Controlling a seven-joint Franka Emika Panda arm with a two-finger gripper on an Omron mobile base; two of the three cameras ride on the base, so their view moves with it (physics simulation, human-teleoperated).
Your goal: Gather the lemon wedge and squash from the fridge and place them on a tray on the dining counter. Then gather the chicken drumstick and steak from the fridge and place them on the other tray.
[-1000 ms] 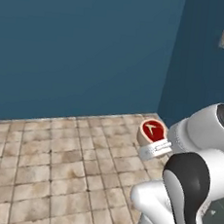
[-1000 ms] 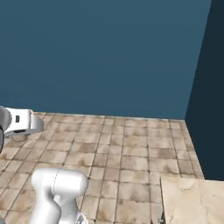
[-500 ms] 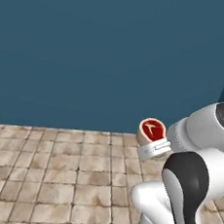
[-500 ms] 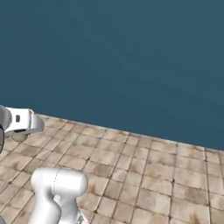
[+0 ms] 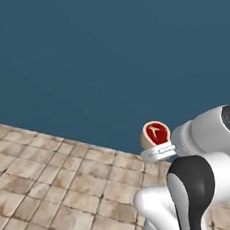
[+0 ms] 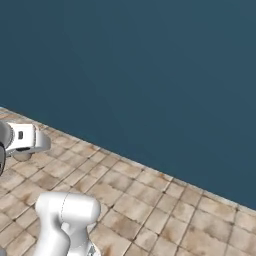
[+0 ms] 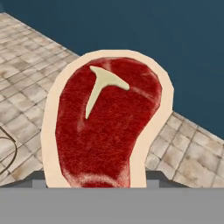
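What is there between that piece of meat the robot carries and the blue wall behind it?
Nothing but bare tiled floor lies between the steak and the wall, as the hand view shows.

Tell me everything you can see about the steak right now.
The steak is a raw-looking, dark red slab with a pale tan fat rim and a whitish T-shaped bone near its top. It stands upright at the end of the gripper, held off the tiled floor with the blue wall behind it. The fingers are partly hidden, but their edges can be seen at the steak's base.
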